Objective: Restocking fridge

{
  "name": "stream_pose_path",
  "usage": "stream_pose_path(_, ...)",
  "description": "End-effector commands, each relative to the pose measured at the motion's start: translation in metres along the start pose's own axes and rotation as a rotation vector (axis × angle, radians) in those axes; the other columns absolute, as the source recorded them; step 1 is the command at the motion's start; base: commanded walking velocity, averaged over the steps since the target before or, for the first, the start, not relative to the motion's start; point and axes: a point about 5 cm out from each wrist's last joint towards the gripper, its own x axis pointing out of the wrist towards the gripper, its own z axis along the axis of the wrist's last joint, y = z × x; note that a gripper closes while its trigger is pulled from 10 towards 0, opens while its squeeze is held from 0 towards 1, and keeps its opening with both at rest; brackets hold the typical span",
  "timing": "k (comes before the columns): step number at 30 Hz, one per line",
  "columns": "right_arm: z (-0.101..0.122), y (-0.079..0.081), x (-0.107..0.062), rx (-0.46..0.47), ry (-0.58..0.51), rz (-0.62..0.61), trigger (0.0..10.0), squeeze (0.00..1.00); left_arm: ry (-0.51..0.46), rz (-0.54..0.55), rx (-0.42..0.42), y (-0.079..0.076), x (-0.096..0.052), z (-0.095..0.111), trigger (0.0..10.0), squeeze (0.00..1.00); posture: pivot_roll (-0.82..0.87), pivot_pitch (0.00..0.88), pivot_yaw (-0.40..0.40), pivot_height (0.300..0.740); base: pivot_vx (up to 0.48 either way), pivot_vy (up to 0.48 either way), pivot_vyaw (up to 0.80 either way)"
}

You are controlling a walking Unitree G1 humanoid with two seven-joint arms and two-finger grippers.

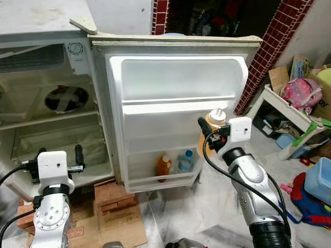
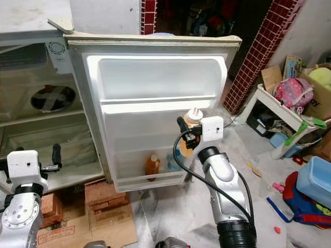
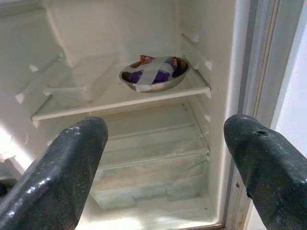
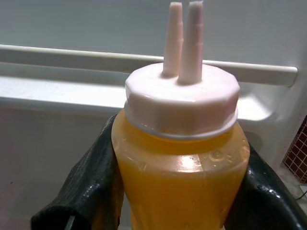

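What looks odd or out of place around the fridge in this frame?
The fridge stands on stacked bricks and flattened cardboard instead of the floor. A taped-over metal bowl sits on its shelf. Toys and boxes clutter the floor to the right. Nothing is spilled.

No text, label or number on anything here is clear enough to read.

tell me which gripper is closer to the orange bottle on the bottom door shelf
Right. The right gripper, holding a yellow squeeze bottle, is just above and beside the orange bottle. The left gripper is across at the fridge's main compartment.
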Motion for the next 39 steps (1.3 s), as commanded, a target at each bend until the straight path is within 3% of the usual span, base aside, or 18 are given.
stream_pose_path(1,0.003,-0.002,0.002,0.003,-0.011,0.000,10.0,0.00,0.009,0.025,0.004,0.002,0.001,0.000,10.0,0.00,0.11,0.000,-0.087,0.674,0.000,0.000,0.00)
stream_pose_path(14,0.003,0.000,0.002,0.015,-0.019,0.010,10.0,0.00,0.024,0.101,0.013,0.008,0.007,-0.002,10.0,0.00,0.11,0.000,-0.083,0.603,0.000,0.000,0.00)
stream_pose_path(27,0.003,0.004,0.005,0.017,-0.017,0.039,10.0,0.00,0.049,0.137,0.010,0.012,0.009,-0.005,10.0,0.00,0.11,0.000,-0.086,0.603,0.000,0.000,0.00)
stream_pose_path(33,0.006,0.014,0.010,-0.011,-0.028,0.115,10.0,0.00,0.054,0.152,0.003,0.013,0.010,-0.005,10.0,0.00,0.11,0.000,-0.083,0.603,0.000,0.000,0.00)
stream_pose_path(39,0.010,0.021,0.015,-0.013,-0.046,0.152,10.0,0.00,0.051,0.154,-0.005,0.013,0.010,-0.005,10.0,0.00,0.11,0.000,-0.087,0.603,0.301,0.000,0.76)
